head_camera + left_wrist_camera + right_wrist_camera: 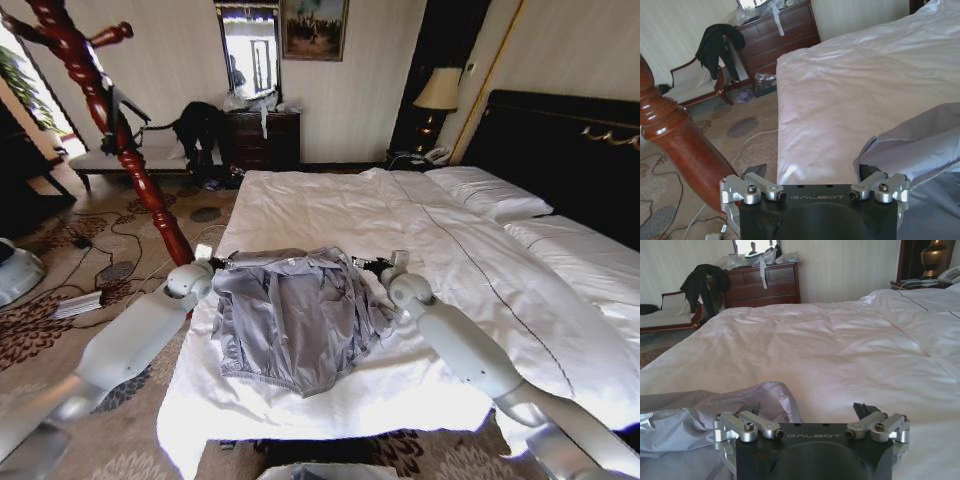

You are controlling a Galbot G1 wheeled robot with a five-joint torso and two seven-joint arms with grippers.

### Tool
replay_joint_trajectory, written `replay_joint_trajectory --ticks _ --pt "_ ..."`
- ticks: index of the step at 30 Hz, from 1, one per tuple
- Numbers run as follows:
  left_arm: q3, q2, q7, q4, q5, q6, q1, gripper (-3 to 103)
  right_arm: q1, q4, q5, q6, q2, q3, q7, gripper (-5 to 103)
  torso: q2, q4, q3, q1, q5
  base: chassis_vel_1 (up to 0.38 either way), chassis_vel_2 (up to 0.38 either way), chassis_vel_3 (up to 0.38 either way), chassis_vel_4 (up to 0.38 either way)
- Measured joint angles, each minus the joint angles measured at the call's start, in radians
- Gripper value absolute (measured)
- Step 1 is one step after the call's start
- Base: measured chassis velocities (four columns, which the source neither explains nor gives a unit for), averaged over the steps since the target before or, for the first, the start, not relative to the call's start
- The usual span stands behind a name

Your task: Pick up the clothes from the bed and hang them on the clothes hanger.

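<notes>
currently the left gripper sits at the shirt's left shoulder, fingers spread, one tip under fabric. shirt lies crumpled near the foot of the bed. right gripper at the other shoulder, likewise spread. judgement: back both away from the shoulders, leaving the shirt on the bed. coat stand left; patterned carpet, dresser beyond.

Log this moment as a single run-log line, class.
left pincer: open at shirt's left shoulder | right pincer: open at right shoulder | shirt: flat on bed | hung: no
</notes>
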Motion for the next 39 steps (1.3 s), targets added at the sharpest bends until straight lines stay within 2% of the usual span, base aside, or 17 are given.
replay_joint_trajectory --ticks 3,6,7,8,11,12,15,17,19,22,24,25,27,29,30,33,39 --pt "-0.003 0.005 -0.014 0.008 -0.039 0.016 -0.01 100 -0.033 0.034 0.0 -0.002 -0.013 0.026 0.0 100 0.0 -0.0009 0.0 0.0 -0.0004 0.0 0.0 0.0 0.0" --pt "-0.021 0.04 0.019 -0.006 -0.196 0.049 -0.008 100 -0.068 0.072 0.001 -0.006 -0.028 0.05 0.0 100 0.0 -0.0009 0.0 0.0 -0.0001 0.0 0.0 0.0 0.0" --pt "-0.021 0.04 0.019 -0.006 -0.196 0.049 -0.008 100 -0.068 0.072 0.001 -0.006 -0.028 0.05 0.0 100 0.0 -0.0009 0.0 0.0 -0.0001 0.0 0.0 0.0 0.0" --pt "-0.037 0.065 0.047 -0.032 -0.333 0.096 0.004 100 -0.082 0.085 0.001 -0.007 -0.034 0.059 0.0 100 0.0 0.0 0.0 0.0 0.0 0.0 0.0 0.0 0.0" --pt "-0.059 0.089 0.079 -0.068 -0.485 0.136 0.038 100 -0.099 0.1 0.001 -0.007 -0.04 0.073 0.0 100 0.0 -0.0001 0.0 0.0 0.0 0.0 0.0 0.0 0.0" --pt "-0.059 0.089 0.079 -0.068 -0.485 0.136 0.038 100 -0.099 0.1 0.001 -0.007 -0.04 0.073 0.0 100 0.0 -0.0001 0.0 0.0 0.0 0.0 0.0 0.0 0.0" --pt "-0.074 0.096 0.194 -0.098 -0.449 0.05 0.102 100 -0.118 0.109 0.003 -0.007 -0.047 0.089 0.0 100 0.0 -0.0006 0.0 0.0 -0.0001 0.0 0.0 0.0 0.0" --pt "-0.075 0.095 0.213 -0.103 -0.424 0.011 0.116 100 -0.123 0.11 0.003 -0.007 -0.048 0.093 0.0 100 0.0 -0.0004 0.0 0.0 -0.0001 0.0 0.0 0.0 0.0" --pt "-0.089 0.091 0.226 -0.131 -0.344 -0.09 0.157 100 -0.146 0.121 0.003 -0.007 -0.056 0.109 -0.001 100 0.0 -0.0006 0.0 0.0 -0.0004 0.0 0.0 0.0 0.0" --pt "-0.136 0.103 0.217 -0.201 -0.257 -0.16 0.221 100 -0.175 0.144 0.006 -0.008 -0.066 0.131 0.0 100 0.0 -0.0007 0.0 0.0 0.0 0.0 0.0 0.0 0.0" --pt "-0.188 0.114 0.159 -0.276 -0.169 -0.221 0.294 100 -0.219 0.173 0.009 -0.008 -0.077 0.164 0.0 100 0.0 -0.0004 0.0 0.0 0.0001 0.0 0.0 0.0 0.0" --pt "-0.188 0.114 0.159 -0.276 -0.169 -0.221 0.294 100 -0.219 0.173 0.009 -0.008 -0.077 0.164 0.0 100 0.0 -0.0004 0.0 0.0 0.0001 0.0 0.0 0.0 0.0" --pt "-0.299 0.123 0.084 -0.383 -0.048 -0.277 0.421 100 -0.28 0.218 0.009 -0.008 -0.095 0.211 0.004 100 0.0 -0.0005 0.0 0.0 -0.0004 0.0 0.0 0.0 0.0" --pt "-0.33 0.124 0.067 -0.409 -0.03 -0.281 0.45 100 -0.292 0.229 0.008 -0.008 -0.099 0.221 0.007 100 0.0 -0.0005 0.0 0.0 -0.0003 0.0 0.0 0.0 0.0" --pt "-0.416 0.125 0.012 -0.477 -0.009 -0.281 0.525 100 -0.324 0.258 0.002 -0.008 -0.107 0.246 0.017 100 0.0 -0.0002 0.0 0.0 0.0002 0.0 0.0 0.0 0.0" --pt "-0.539 0.132 -0.077 -0.591 -0.018 -0.238 0.61 100 -0.393 0.326 -0.001 -0.004 -0.113 0.304 0.047 100 0.0 0.0001 0.0 0.0 -0.0002 0.0 0.0 0.0 0.0" --pt "-0.65 0.22 -0.203 -0.725 -0.105 -0.142 0.577 100 -0.623 0.454 -0.039 -0.004 -0.103 0.476 0.049 100 0.0 -0.0009 0.0 0.0 0.0001 0.0 0.0 0.0 0.0"
